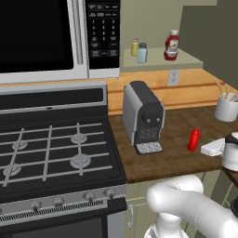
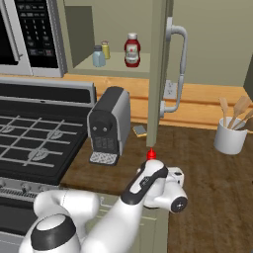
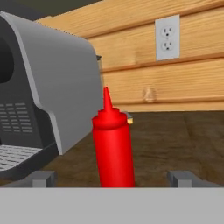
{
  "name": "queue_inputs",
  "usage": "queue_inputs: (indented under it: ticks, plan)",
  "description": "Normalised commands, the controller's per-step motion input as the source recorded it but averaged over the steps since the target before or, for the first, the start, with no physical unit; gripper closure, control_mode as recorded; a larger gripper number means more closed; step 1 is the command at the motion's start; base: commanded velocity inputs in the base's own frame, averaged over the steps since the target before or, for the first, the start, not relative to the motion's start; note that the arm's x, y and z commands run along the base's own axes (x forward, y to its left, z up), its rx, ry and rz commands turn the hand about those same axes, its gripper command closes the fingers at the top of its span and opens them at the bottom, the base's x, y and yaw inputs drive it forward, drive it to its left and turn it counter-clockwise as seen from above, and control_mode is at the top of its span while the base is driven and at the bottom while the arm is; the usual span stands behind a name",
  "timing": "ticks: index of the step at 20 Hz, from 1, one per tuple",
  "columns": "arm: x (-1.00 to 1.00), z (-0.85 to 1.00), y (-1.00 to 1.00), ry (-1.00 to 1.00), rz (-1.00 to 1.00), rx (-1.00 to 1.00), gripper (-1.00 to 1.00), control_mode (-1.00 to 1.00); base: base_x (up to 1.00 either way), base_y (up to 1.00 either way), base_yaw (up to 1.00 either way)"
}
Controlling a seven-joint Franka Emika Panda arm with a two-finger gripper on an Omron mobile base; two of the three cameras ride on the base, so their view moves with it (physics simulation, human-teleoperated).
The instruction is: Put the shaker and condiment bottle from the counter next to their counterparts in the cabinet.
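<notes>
The slim all-red condiment bottle (image 3: 113, 148) stands upright on the brown wood counter (image 1: 172, 158), just right of the coffee machine. My gripper (image 3: 113, 179) is open and low over the counter, with the bottle standing between its two fingertips (image 3: 43, 178), neither visibly touching it. The left base view has the bottle (image 1: 193, 140) directly left of my white hand. In the cabinet (image 1: 186, 59), the pale blue shaker (image 1: 142, 53) stands on the shelf beside the yellow shaker (image 1: 135, 47). The wide red bottle with a white cap (image 1: 171, 45) is further right on that shelf.
A grey coffee machine (image 1: 143, 116) sits close to the bottle's left. The stove (image 1: 46, 148) and microwave (image 1: 42, 37) fill the left. A white utensil holder (image 1: 226, 108) stands at the back right. The open cabinet door (image 2: 159, 69) hangs over the counter.
</notes>
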Motion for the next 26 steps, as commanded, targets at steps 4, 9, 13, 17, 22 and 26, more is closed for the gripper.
queue_inputs:
  ticks: [4, 9, 13, 17, 22, 26]
  plan:
    - [0.18, -0.07, 0.0, 0.0, 0.0, 0.0, -1.0, -1.0, 0.0, 0.0, 0.0]
    - [0.18, -0.06, 0.0, 0.0, 0.0, 0.0, -1.0, -1.0, 0.0, 0.0, 0.0]
    - [0.09, -0.1, 0.0, 0.0, 0.0, 0.0, -1.0, -1.0, 0.0, 0.0, 0.0]
    - [0.1, -0.14, 0.0, 0.0, 0.0, 0.0, -1.0, -1.0, 0.0, 0.0, 0.0]
    - [0.16, -0.15, 0.0, 0.0, 0.0, 0.0, -1.0, -1.0, 0.0, 0.0, 0.0]
    - [0.16, -0.13, 0.02, 0.0, 0.0, 0.0, -1.0, -1.0, 0.0, 0.0, 0.0]
